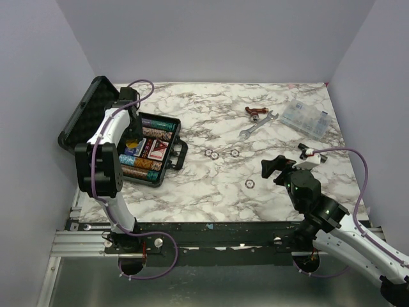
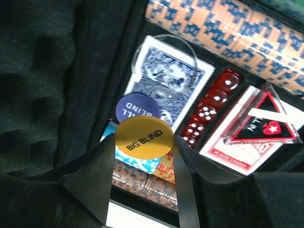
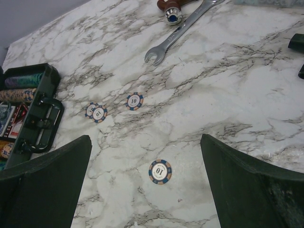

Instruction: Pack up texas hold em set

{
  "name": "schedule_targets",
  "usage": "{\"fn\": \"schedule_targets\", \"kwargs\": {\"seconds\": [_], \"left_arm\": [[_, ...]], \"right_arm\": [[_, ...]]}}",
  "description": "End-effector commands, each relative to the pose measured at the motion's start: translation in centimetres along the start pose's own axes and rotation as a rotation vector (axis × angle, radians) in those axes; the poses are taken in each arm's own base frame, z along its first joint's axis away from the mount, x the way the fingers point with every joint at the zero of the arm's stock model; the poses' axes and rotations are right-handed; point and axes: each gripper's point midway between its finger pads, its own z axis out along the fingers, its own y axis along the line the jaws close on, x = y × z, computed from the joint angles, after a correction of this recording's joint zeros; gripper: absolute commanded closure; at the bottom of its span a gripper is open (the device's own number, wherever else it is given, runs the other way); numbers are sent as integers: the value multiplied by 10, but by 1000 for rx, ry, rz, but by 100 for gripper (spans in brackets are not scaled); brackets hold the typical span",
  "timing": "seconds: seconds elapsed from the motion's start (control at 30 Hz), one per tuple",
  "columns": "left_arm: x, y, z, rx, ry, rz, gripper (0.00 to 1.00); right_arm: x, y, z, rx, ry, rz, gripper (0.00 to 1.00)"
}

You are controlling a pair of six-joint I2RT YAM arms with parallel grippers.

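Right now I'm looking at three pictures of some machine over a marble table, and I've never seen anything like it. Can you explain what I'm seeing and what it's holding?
These are two robot arms bolted at the table's near edge, each ending in a two-finger gripper. The wide picture comes from a fixed camera above and behind them. The other two come from a small camera on each wrist, so each shows that arm's own fingers.

The left gripper hangs over the open black case and pinches a yellow BIG BLIND disc. Below it lie a blue card deck, red dice, a red deck and rows of chips.

The right gripper is open and empty above the marble table, where four loose chips lie. A wrench and a clear box sit further back.
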Motion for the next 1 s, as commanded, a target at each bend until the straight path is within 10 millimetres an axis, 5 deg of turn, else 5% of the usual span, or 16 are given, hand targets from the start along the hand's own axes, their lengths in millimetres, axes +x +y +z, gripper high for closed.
{"fn": "schedule_targets", "kwargs": {"seconds": [0.0, 0.97], "left_arm": [[-1, 20, 2, -63, -6, -34, 68], [18, 26, 34, -105, 102, -32, 68]], "right_arm": [[-6, 6, -1, -26, -15, 5, 0], [-8, 6, -2, -33, -23, 5, 0]]}}
